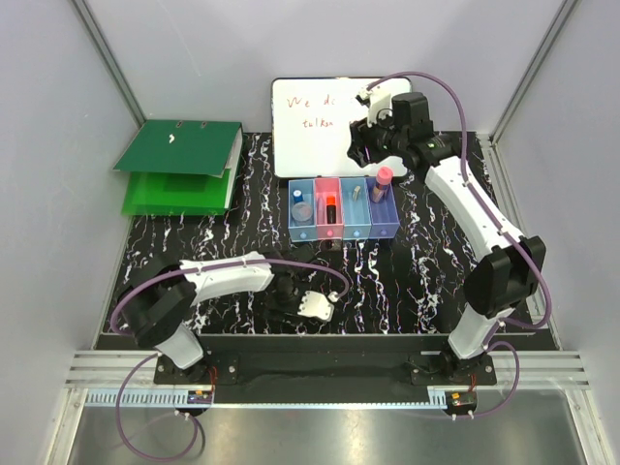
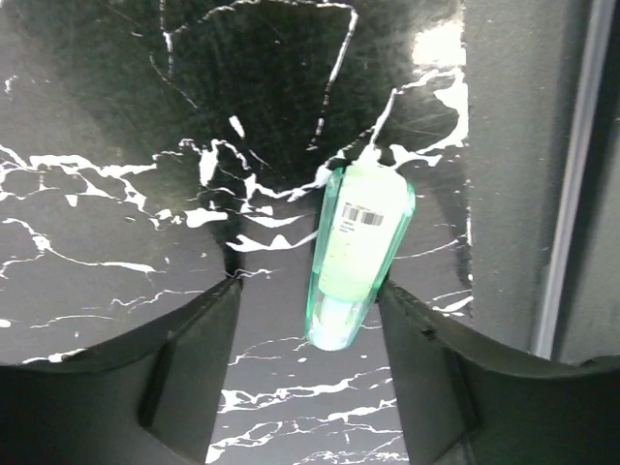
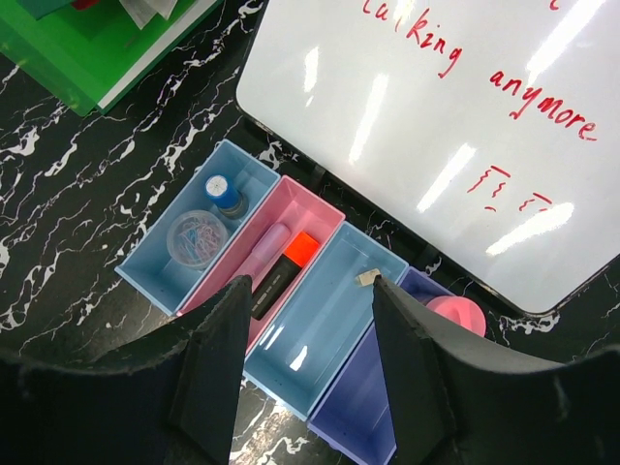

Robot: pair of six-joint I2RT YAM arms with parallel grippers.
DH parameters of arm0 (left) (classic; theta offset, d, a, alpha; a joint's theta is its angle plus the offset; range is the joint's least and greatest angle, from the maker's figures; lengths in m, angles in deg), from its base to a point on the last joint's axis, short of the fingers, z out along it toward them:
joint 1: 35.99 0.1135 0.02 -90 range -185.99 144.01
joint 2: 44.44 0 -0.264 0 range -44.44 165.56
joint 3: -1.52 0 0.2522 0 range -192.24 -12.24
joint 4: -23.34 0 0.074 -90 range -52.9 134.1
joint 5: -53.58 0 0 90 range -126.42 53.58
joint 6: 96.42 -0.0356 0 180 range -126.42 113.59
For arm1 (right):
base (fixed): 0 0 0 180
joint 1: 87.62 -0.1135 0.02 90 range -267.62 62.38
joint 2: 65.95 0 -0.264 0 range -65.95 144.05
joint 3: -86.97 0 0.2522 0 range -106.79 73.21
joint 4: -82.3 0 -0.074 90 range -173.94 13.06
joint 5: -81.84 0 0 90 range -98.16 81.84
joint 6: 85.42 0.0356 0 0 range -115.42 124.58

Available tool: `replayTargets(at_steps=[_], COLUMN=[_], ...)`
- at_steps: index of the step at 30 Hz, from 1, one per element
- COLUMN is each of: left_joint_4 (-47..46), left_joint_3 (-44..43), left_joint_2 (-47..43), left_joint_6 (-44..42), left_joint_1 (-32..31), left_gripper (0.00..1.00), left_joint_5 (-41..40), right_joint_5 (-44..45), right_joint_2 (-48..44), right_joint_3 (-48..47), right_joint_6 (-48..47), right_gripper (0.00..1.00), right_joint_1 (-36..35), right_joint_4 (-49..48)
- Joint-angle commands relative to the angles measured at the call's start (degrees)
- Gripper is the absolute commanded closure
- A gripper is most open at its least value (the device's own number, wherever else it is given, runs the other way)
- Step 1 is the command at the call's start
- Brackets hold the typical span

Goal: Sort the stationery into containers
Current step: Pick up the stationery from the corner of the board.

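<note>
A green translucent little bottle (image 2: 354,252) lies on the black marbled table between the fingers of my left gripper (image 2: 308,334), close to the right finger (image 2: 426,368); the jaws are open around it. In the top view my left gripper (image 1: 291,298) hides it. The containers (image 1: 294,232) stand in a row before the whiteboard. My right gripper (image 3: 310,291) hovers open and empty above them (image 3: 145,286). They hold a blue-capped bottle (image 3: 223,189), a lilac stick (image 3: 262,254), an orange-red capped piece (image 3: 300,249), a small grey-white block (image 3: 367,277) and a pink-capped tube (image 3: 455,315).
A white whiteboard (image 1: 320,121) with red writing leans just behind the bins. A green ring binder (image 1: 179,165) lies at the back left. A round clear box of paper clips (image 3: 197,237) sits in the leftmost bin. The table's near edge and a metal rail (image 2: 572,194) run close to my left gripper.
</note>
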Motion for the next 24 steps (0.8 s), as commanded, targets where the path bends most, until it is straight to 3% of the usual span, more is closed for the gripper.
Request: replayTargets(at_steps=[1,6,9,10,24], left_joint_4=[-0.76,-0.5,-0.5,-0.5,-0.59], left_joint_3=[1.96,1.61,1.43,1.34,0.12], left_joint_2=[3.46,4.16,4.34,4.51,2.23], left_joint_6=[-2.28,-3.51,-3.69,-3.69,-2.9], left_joint_1=[0.23,0.41,0.58,0.58,2.17], left_gripper=[0.39,0.63,0.86,1.0,1.0], left_joint_5=[-1.61,-1.17,-0.82,-0.73,-1.52], right_joint_5=[1.12,1.91,1.99,2.17,3.75], right_joint_2=[-3.46,-3.64,-3.81,-3.9,-4.69], right_joint_3=[0.05,-0.39,0.22,0.57,2.33], right_joint_6=[-0.51,-0.6,-0.51,-0.42,-1.65], right_gripper=[0.39,0.39,0.4,0.4,0.39], right_joint_1=[-0.23,-0.23,-0.23,-0.23,-0.23], right_joint_4=[-2.51,-2.51,-2.6,-2.6,-2.95])
